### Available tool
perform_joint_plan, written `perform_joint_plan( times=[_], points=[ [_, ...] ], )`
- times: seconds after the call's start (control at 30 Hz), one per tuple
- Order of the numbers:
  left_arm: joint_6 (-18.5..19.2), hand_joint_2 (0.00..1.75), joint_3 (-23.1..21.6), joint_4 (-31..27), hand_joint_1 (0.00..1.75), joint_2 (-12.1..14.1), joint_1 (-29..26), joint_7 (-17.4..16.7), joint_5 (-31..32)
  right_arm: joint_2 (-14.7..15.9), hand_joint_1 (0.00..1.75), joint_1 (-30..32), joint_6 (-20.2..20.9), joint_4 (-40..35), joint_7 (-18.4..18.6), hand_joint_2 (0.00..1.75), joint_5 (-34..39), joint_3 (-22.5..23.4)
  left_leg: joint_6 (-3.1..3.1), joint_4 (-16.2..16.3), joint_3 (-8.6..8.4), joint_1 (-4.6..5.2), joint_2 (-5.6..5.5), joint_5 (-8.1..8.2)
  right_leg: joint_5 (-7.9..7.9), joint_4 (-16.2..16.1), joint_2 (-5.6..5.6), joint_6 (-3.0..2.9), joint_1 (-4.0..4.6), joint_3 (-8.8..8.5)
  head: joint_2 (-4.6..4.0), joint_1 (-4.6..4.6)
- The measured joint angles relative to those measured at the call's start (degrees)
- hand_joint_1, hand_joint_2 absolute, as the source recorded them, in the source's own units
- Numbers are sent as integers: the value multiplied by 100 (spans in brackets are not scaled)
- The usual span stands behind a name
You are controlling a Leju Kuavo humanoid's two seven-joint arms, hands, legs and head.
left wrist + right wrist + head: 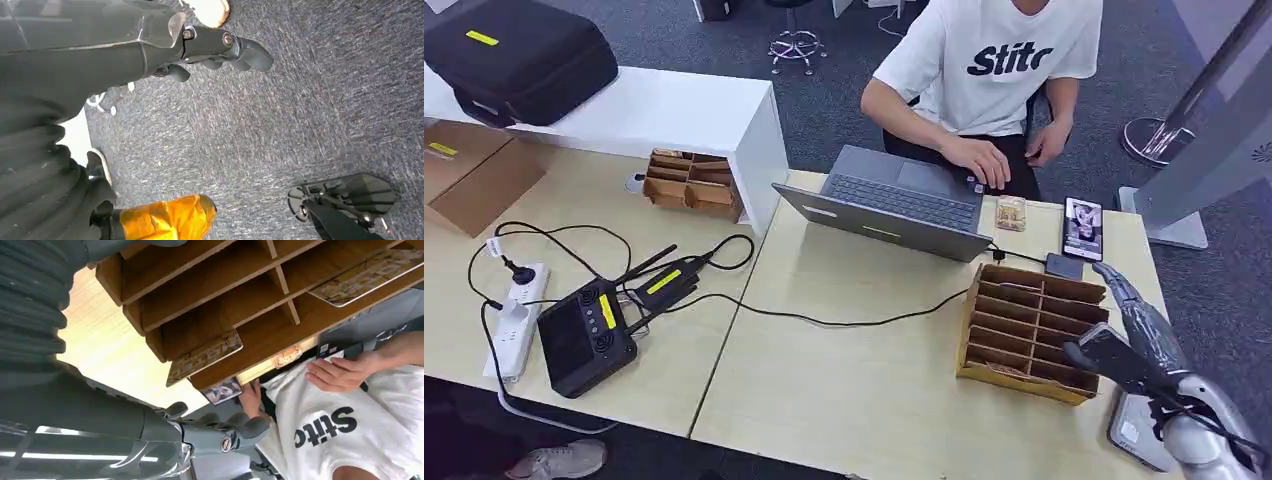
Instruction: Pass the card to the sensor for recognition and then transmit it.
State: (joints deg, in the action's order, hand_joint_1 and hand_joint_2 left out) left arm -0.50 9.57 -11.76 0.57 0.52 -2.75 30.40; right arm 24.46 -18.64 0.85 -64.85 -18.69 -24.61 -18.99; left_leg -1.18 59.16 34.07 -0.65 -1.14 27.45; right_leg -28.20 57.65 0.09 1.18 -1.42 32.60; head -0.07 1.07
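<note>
A wooden slotted box (1031, 330) stands at the table's right. A patterned card (1009, 368) lies in its near-left slot. In the right wrist view two patterned cards (205, 356) (367, 275) sit in the box's slots (240, 305). My right hand (1144, 335) hovers just right of the box, fingers stretched out and apart, holding nothing; its thumb (235, 435) is bare. A grey-white flat sensor (1136, 432) lies under that wrist at the table's near-right corner. My left hand (225, 47) hangs over the grey carpet, loosely spread and holding nothing.
A person in a white shirt (1004, 60) sits behind a grey laptop (894, 205), one hand on it. A phone (1082, 228) and a small patterned pack (1011, 213) lie beside it. A black controller (589, 335), cables and a power strip (519, 315) lie on the left.
</note>
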Motion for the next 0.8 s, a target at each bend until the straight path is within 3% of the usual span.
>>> perform_joint_plan(
  times=[0.8],
  points=[
    [4, 175, 31, 0, 0, 0, 5, -4, 153, -411, 0, -201, -568, 140, -31, 175, -367, 249, 0, 0, 0, 0, 0, 0, 0, 0, 0, 0, 0, -1, 0, 0]
  ],
)
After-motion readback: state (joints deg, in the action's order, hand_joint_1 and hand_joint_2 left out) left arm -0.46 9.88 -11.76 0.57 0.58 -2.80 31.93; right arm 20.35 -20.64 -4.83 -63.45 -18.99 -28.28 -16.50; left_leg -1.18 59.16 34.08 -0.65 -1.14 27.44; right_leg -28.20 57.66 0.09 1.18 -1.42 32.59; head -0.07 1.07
